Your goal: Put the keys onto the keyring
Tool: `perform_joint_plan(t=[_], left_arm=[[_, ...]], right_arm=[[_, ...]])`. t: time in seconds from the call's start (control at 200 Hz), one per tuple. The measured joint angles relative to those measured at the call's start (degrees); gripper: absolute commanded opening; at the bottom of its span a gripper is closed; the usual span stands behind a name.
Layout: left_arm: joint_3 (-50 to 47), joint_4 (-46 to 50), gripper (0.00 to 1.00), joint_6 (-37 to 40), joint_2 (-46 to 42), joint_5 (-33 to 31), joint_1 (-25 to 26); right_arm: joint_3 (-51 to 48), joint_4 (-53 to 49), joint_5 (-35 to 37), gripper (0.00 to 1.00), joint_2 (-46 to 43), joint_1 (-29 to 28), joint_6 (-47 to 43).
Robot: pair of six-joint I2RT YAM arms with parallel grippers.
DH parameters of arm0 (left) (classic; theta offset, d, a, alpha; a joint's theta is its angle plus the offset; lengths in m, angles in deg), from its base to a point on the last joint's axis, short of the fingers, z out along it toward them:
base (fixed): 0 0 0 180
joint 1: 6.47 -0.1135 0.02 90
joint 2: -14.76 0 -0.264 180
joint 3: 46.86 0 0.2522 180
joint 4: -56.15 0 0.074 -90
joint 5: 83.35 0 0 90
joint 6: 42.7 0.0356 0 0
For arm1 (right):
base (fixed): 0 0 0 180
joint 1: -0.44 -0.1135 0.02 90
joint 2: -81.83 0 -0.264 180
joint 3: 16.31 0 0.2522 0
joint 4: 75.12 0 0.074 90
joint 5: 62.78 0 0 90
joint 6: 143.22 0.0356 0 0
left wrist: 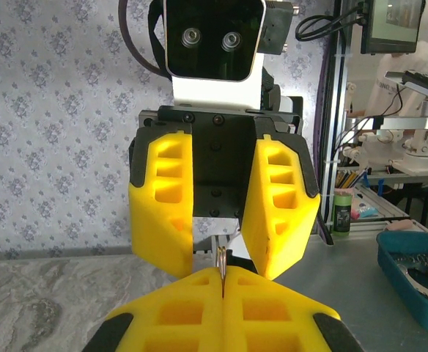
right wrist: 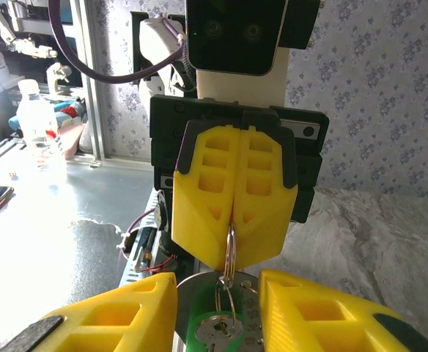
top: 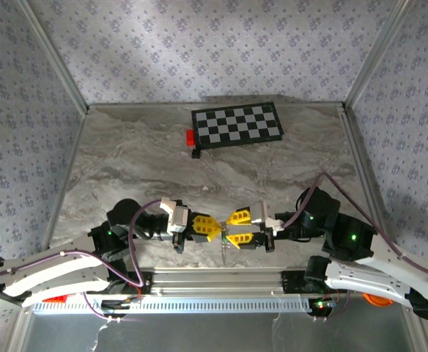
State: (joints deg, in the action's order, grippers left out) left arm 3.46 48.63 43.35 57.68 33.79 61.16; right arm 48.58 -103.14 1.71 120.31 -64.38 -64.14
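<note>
Your left pincer [top: 212, 228] is clamped shut on the keyring [right wrist: 230, 249], near the counter's [top: 148, 161] front edge. One key [right wrist: 215, 334] and the green tag [right wrist: 196, 336] hang beneath. Your right pincer [top: 237, 228] faces it, jaws spread.

This is a robotics lab. A marble-look table [top: 272, 176] sits inside a booth of wallpapered panels [top: 199, 44] on bare aluminium posts [top: 58, 66], with a black-and-white checkerboard [top: 237, 125] lying near its far edge. Outside the booth, the left wrist view shows a monitor [left wrist: 393, 26], another white robot arm [left wrist: 413, 143] on a workbench and a blue bin [left wrist: 408, 290], and the right wrist view shows a water bottle [right wrist: 34, 110] on a bench.
</note>
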Motion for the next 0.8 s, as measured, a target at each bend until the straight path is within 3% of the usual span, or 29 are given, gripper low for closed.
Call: perform_joint_plan(t=[0.345, 0.48, 0.72, 0.8], left_arm=[[-0.26, 0.0, 0.0, 0.02, 0.0, 0.02, 0.0], [-0.42, 0.0, 0.0, 0.04, -0.04, 0.02, 0.0], [-0.42, 0.48, 0.0, 0.96, 0.02, -1.05, 0.0], [-0.39, 1.84, 0.13, 1.57, 0.04, -2.23, 0.0]], right_arm=[[0.0, 0.79, 0.5, 0.14, 1.57, -0.5, -0.07], [0.0, 0.66, 1.14, 0.0, 1.68, -0.55, -0.26], [0.02, -0.13, 2.75, 0.0, 1.68, -0.74, -0.46], [0.26, -1.55, 4.35, 0.0, 1.7, -0.94, -0.79]])
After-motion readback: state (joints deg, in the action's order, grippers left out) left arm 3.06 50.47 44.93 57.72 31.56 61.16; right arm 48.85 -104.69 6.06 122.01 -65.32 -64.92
